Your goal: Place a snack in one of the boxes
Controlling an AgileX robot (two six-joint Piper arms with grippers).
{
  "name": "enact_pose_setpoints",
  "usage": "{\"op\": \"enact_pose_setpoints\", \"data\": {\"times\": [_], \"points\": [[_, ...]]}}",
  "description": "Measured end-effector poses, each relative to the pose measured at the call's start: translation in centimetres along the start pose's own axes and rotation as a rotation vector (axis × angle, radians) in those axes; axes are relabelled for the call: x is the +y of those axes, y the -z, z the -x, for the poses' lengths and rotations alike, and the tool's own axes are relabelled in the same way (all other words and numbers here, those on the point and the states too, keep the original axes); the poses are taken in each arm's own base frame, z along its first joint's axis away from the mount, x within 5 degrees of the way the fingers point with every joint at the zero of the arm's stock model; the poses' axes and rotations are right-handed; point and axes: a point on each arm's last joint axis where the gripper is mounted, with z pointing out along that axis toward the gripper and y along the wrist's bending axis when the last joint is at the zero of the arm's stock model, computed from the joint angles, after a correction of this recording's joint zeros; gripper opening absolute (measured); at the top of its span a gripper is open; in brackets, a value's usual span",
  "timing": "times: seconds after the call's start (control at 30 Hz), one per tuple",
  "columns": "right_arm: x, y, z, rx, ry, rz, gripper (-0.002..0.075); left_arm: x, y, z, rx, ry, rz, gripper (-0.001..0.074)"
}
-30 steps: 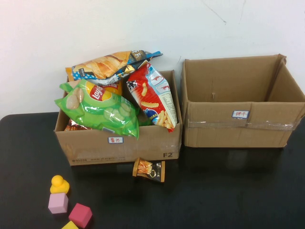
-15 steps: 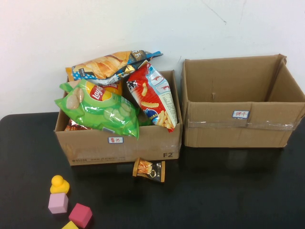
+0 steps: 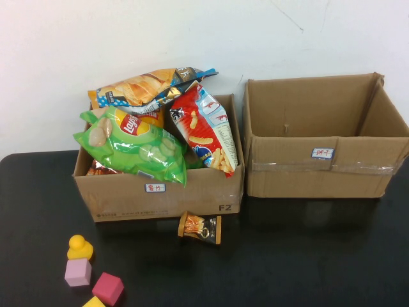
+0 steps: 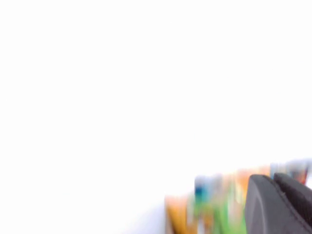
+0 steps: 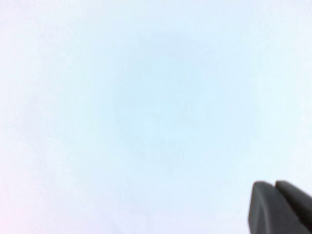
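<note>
A small orange and brown snack packet (image 3: 200,228) lies on the black table just in front of the left cardboard box (image 3: 192,195). That box is heaped with chip bags: a green one (image 3: 131,147), a red one (image 3: 206,128) and an orange one (image 3: 144,86). The right cardboard box (image 3: 300,176) is open with nothing showing inside. Neither arm shows in the high view. My left gripper (image 4: 273,178) is shut and empty, facing the white wall with blurred snack bags (image 4: 214,204) low in its view. My right gripper (image 5: 274,184) is shut and empty, facing the bare wall.
A yellow duck (image 3: 79,246) sits just behind a pink cube (image 3: 77,272) at the front left of the table, beside a magenta cube (image 3: 108,288) and a yellow block (image 3: 94,302). The white wall stands right behind both boxes.
</note>
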Motion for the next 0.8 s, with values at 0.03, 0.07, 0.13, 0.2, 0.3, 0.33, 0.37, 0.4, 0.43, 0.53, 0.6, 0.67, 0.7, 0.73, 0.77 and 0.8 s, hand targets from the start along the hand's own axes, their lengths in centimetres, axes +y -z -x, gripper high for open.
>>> {"op": "enact_pose_setpoints", "data": {"times": [0.03, 0.07, 0.13, 0.2, 0.3, 0.33, 0.37, 0.4, 0.43, 0.53, 0.6, 0.67, 0.7, 0.73, 0.77, 0.8], "points": [[0.1, 0.0, 0.6, -0.061, -0.013, 0.01, -0.0001, 0.0, 0.0, 0.5, -0.055, 0.0, -0.004, -0.0001], [0.2, 0.1, 1.1, -0.121, -0.039, 0.021, -0.0001, -0.1, 0.1, 1.0, -0.107, 0.0, -0.007, -0.0001], [0.3, 0.2, 2.0, -0.222, -0.105, 0.046, -0.0001, -0.1, 0.2, 1.7, -0.187, 0.0, -0.013, -0.0001], [0.4, 0.5, 2.9, -0.319, -0.141, 0.064, -0.0001, -0.2, 0.3, 2.3, -0.258, -0.001, -0.018, -0.0001], [0.1, 0.8, 3.6, -0.4, -0.172, 0.042, -0.0001, -0.2, 0.5, 3.0, -0.335, -0.005, -0.025, -0.0001], [-0.1, 0.8, 3.6, -0.405, -0.185, 0.031, -0.0001, -0.2, 0.6, 3.2, -0.36, -0.005, -0.027, -0.0001], [-0.3, 0.8, 3.5, -0.397, -0.208, 0.012, -0.0001, -0.2, 0.7, 3.4, -0.383, 0.0, -0.026, -0.0001], [-0.5, 0.7, 3.4, -0.374, -0.237, -0.013, -0.0001, -0.2, 0.7, 3.5, -0.4, 0.013, -0.025, -0.0001], [-0.7, 0.5, 3.3, -0.345, -0.258, -0.036, -0.0001, -0.1, 0.8, 3.7, -0.414, 0.027, -0.022, -0.0001], [-1.3, -0.4, 4.1, -0.233, -0.288, -0.103, -0.0001, -0.1, 0.8, 3.7, -0.416, 0.046, -0.016, -0.0001], [-1.3, -0.9, 5.6, -0.17, -0.226, -0.113, -0.0001, -0.1, 0.6, 3.9, -0.38, 0.05, -0.014, -0.0001], [-1.2, -1.3, 7.2, -0.114, -0.179, -0.108, -0.0001, -0.2, 0.3, 5.0, -0.323, 0.074, -0.018, -0.0001], [-1.2, -1.6, 7.8, -0.078, -0.161, -0.103, -0.0001, -0.3, 0.2, 5.7, -0.293, 0.091, -0.02, -0.0001], [-1.2, -1.9, 8.3, -0.041, -0.152, -0.099, -0.0001, -0.5, 0.1, 6.5, -0.248, 0.111, -0.022, -0.0001], [-1.1, -2.3, 8.6, 0.016, -0.146, -0.094, -0.0001, -0.6, 0.1, 7.3, -0.201, 0.12, -0.023, -0.0001], [-1.1, -2.8, 8.7, 0.082, -0.142, -0.09, -0.0001, -0.7, 0.1, 7.8, -0.146, 0.127, -0.021, -0.0001]]}}
